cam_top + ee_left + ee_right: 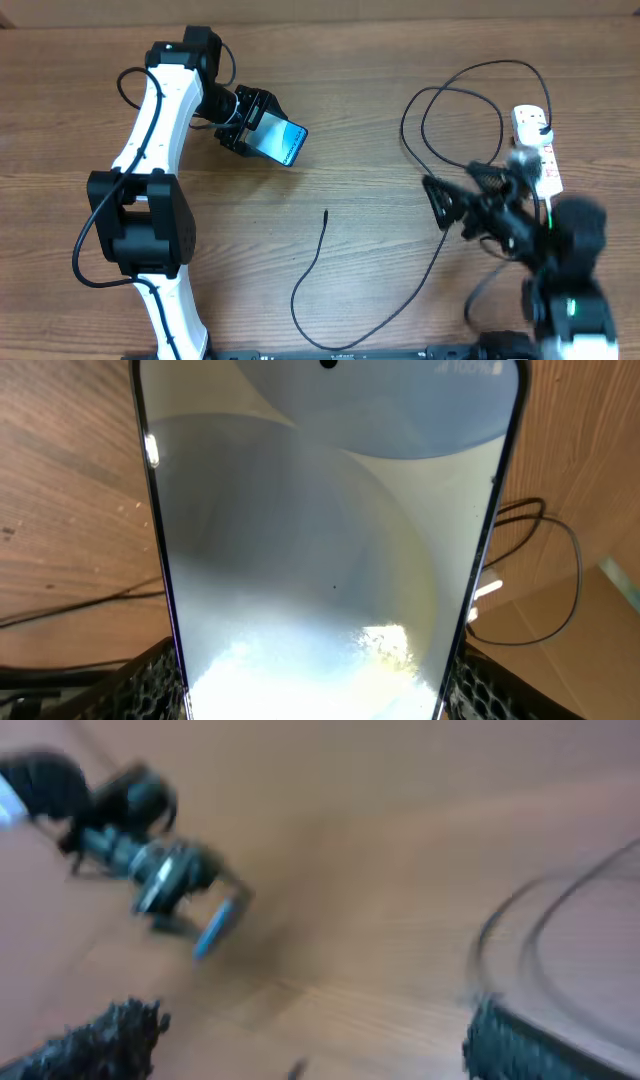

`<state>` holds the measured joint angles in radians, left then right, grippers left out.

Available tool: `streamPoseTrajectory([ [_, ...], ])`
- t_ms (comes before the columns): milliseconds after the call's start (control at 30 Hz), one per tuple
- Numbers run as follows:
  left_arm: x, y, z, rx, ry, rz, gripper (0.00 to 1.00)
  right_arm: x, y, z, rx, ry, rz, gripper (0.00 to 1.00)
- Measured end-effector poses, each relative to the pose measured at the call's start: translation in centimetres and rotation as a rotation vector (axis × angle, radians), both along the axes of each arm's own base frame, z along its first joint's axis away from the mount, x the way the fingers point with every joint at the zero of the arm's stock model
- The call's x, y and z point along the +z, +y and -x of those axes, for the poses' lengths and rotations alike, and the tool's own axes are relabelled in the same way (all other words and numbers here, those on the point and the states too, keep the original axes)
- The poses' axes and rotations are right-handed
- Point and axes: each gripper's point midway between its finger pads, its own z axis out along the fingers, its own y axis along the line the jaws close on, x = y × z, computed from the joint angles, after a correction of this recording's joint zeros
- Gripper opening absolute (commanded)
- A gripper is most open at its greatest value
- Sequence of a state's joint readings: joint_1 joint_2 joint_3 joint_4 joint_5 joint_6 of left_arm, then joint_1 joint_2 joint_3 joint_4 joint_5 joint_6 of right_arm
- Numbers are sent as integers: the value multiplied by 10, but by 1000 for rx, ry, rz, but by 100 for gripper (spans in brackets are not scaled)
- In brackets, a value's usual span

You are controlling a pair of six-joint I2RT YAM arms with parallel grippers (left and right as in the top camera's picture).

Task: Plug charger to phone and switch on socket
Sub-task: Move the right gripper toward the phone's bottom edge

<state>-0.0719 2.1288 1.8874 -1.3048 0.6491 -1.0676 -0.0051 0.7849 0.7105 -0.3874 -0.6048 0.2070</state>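
Note:
My left gripper [257, 127] is shut on the phone [283, 142], holding it by its long edges well above the table at the upper left. The phone's screen [330, 550] fills the left wrist view, with a mesh finger [140, 685] at each lower corner. The charger's connector tip [326, 212] lies free mid-table. Its black cable [400, 305] curves down, then loops up to the socket [535, 140] at the right edge. My right gripper [440, 200] is blurred, open and empty, left of the socket. In the right wrist view its fingers [110, 1035] stand wide apart over bare wood.
The cable's large loops [455, 95] lie on the table left of the socket and beside my right arm [565, 260]. The left arm's white links [150, 180] span the table's left side. Wood table all around.

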Motion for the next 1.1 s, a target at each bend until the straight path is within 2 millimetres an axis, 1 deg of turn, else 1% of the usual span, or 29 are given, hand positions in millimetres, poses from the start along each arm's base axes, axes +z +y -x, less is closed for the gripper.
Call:
streamPoseTrajectory([
  [33, 0, 0, 0, 0, -1, 1, 4, 1, 7, -13, 48, 50, -24, 100],
  [100, 1, 0, -1, 0, -5, 1, 4, 7, 23, -36, 155, 97, -81, 100],
  [133, 1, 0, -1, 0, -3, 1, 4, 8, 34, -52, 247, 109, -131, 100],
  [167, 1, 0, -1, 0, -5, 1, 4, 9, 38, -58, 280, 111, -150, 100],
  [200, 1, 0, -1, 0, -4, 1, 4, 7, 47, -68, 355, 118, -201, 100],
  [233, 1, 0, -1, 3, -3, 0, 4, 0, 55, -76, 436, 152, -274, 100],
  [300, 1, 0, -1, 9, 3, 0, 4, -2, 61, -86, 496, 172, -356, 100],
  [333, 1, 0, -1, 13, 6, 0, 4, -7, 63, -92, 514, 213, -400, 100],
  [367, 1, 0, -1, 20, 10, 0, 4, -18, 65, -97, 521, 296, -459, 100],
  [433, 1, 0, -1, 28, 16, 0, 4, -33, 66, -101, 517, 393, -515, 100],
  [467, 1, 0, -1, 39, 24, 0, 4, -45, 67, -103, 505, 469, -551, 100],
  [500, 1, 0, -1, 46, 29, 0, 4, -50, 67, -104, 496, 503, -567, 100],
  [600, 1, 0, -1, 68, 46, -1, 4, -57, 77, -103, 469, 570, -579, 100],
  [767, 0, -4, 0, 83, 64, -8, 4, -67, 110, -97, 439, 652, -564, 100],
  [933, -1, -19, 6, 75, 86, -21, 4, -76, 136, -93, 393, 695, -539, 100],
  [1067, -3, -29, 10, 89, 114, -47, 4, -82, 156, -89, 373, 694, -501, 100],
  [1100, -4, -31, 11, 94, 122, -54, 4, -86, 163, -87, 361, 702, -485, 100],
])
